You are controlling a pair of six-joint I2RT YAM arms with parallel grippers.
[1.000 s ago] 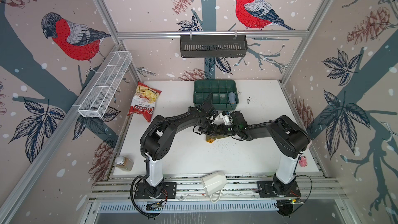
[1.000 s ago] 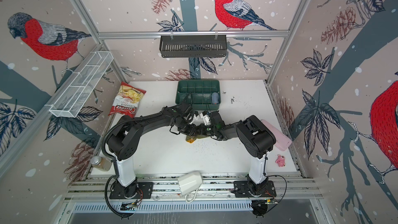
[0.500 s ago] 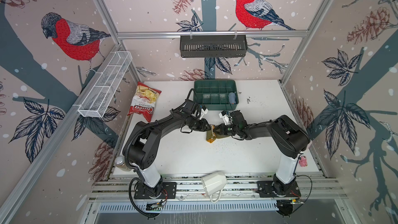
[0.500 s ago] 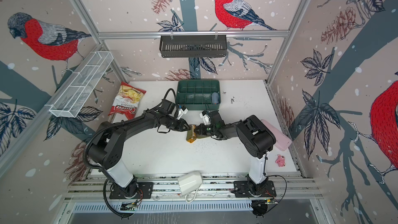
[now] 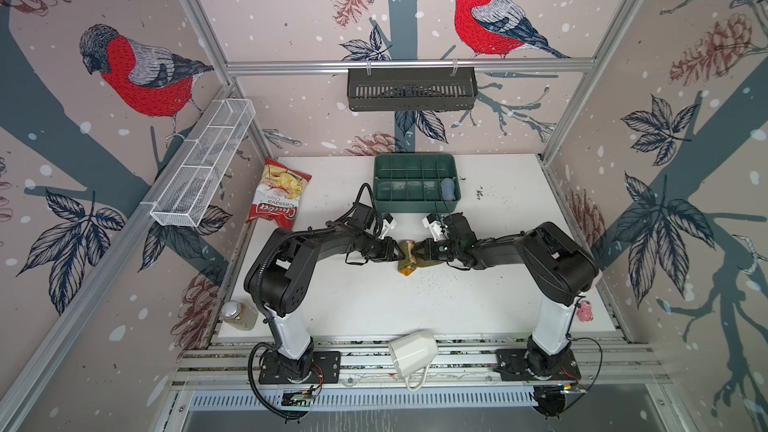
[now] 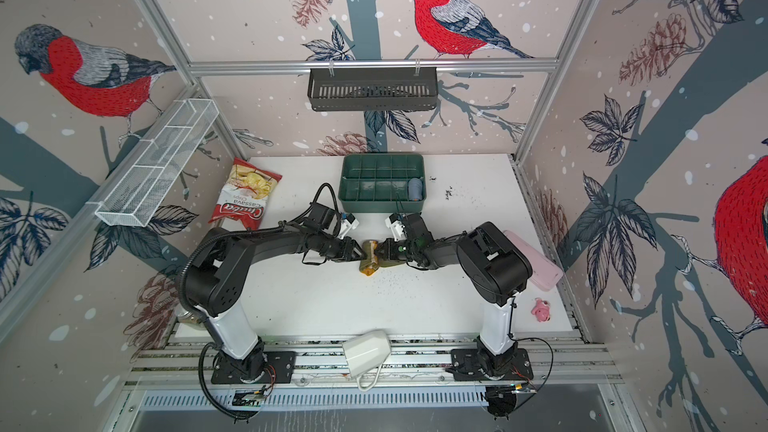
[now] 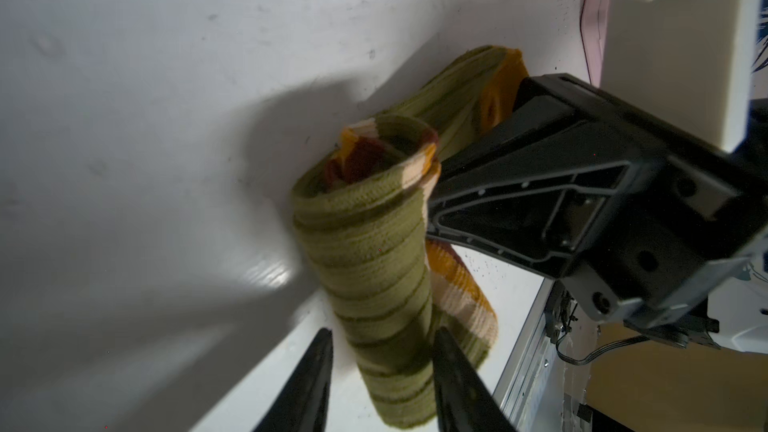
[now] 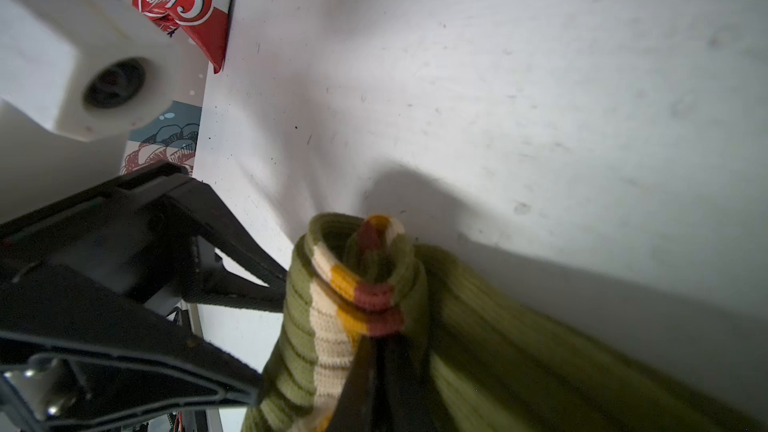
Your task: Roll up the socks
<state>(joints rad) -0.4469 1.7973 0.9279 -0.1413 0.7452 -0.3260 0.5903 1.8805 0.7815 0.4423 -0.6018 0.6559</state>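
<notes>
**A:** What had changed in that last second?

**B:** The left gripper (image 7: 382,336) had swung round and widened its jaws. They straddled the socks (image 7: 365,251) loosely, one side just clear.

**A:** And the right gripper (image 8: 376,347)?

**B:** It was pinched shut on the striped cuff (image 8: 365,309). The socks lay mid-table (image 5: 374,305), before the tray (image 5: 415,206), between both grippers. The left looked to be regripping.

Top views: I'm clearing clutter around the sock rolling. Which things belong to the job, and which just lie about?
Job: the socks, left tool, right tool.

Lying about: chips bag, green tray, blue-grey sock roll, jar, pink toy, pink case.
</notes>
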